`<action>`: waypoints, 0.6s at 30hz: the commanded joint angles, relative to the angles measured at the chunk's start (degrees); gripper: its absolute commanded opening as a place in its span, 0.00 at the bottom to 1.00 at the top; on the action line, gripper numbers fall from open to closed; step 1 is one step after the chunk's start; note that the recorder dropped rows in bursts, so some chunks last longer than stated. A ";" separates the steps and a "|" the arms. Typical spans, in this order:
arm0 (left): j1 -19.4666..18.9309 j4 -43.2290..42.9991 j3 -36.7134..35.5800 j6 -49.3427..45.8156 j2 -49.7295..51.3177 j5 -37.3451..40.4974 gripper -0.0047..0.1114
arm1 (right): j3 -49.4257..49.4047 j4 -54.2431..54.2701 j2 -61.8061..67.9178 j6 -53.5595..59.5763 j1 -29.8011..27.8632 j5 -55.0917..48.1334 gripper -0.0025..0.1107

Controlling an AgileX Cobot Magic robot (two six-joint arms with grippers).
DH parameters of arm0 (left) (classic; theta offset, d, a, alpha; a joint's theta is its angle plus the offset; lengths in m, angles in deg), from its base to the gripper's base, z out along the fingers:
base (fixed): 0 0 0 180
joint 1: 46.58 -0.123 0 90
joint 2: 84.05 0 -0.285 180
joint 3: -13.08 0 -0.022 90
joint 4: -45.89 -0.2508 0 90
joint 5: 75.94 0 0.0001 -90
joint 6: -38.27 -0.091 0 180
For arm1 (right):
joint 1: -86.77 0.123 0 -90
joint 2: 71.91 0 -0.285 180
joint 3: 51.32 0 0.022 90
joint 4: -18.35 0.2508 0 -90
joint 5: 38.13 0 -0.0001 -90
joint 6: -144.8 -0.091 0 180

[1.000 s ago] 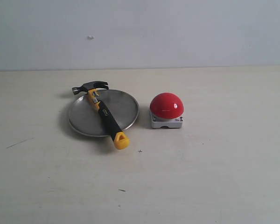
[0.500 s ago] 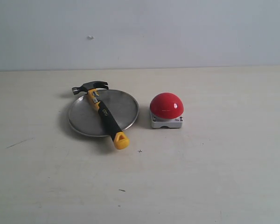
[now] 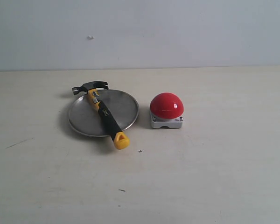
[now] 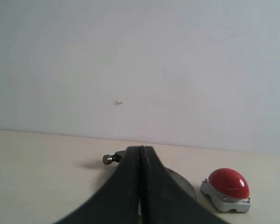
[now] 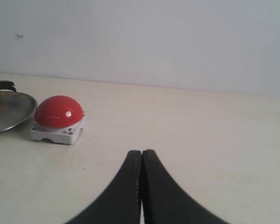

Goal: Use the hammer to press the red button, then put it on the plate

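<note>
The hammer (image 3: 103, 113) lies across the plate (image 3: 123, 108), its dark head (image 3: 89, 87) past the far rim and its yellow looped end (image 3: 121, 140) over the near rim on the table. To the right of the plate sits the red button (image 3: 166, 105) on its grey base. Neither arm shows in the exterior view. My left gripper (image 4: 140, 149) is shut and empty, well back from the plate (image 4: 183, 183), hiding most of the hammer; only the head tip (image 4: 109, 159) shows, with the red button (image 4: 228, 183) beside. My right gripper (image 5: 141, 152) is shut and empty, away from the red button (image 5: 59, 112) and the plate (image 5: 9, 109).
A pale wooden table (image 3: 214, 177) with small dark marks (image 3: 140, 150) stands against a plain light wall (image 3: 177, 28). A small speck (image 3: 90, 37) sticks to the wall.
</note>
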 commanded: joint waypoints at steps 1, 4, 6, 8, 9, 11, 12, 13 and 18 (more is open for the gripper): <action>-0.06 0.30 -0.19 0.14 -0.35 -0.02 0.04 | -0.24 -0.57 -1.39 -0.01 -3.45 -2.32 0.02; -0.06 0.30 -0.19 0.14 -0.35 -0.02 0.04 | -0.24 -0.24 -1.68 -0.44 -4.66 -2.41 0.02; -0.06 0.30 -0.19 0.14 -0.35 -0.02 0.04 | -0.24 -0.13 -1.68 -0.67 -4.93 -2.41 0.02; -0.06 0.30 -0.19 0.14 -0.35 -0.02 0.04 | -0.24 -0.13 -1.68 -0.67 -4.93 -2.41 0.02; -0.06 0.30 -0.19 0.14 -0.35 -0.02 0.04 | -0.24 -0.13 -1.68 -0.67 -4.93 -2.41 0.02; -0.06 0.30 -0.19 0.14 -0.35 -0.02 0.04 | -0.24 -0.13 -1.68 -0.67 -4.93 -2.41 0.02; -0.06 0.30 -0.19 0.14 -0.35 -0.02 0.04 | -0.24 -0.13 -1.68 -0.67 -4.93 -2.41 0.02; -0.06 0.30 -0.19 0.14 -0.35 -0.02 0.04 | -0.24 -0.13 -1.68 -0.67 -4.93 -2.41 0.02; -0.06 0.30 -0.19 0.14 -0.35 -0.02 0.04 | -0.24 -0.13 -1.68 -0.67 -4.93 -2.41 0.02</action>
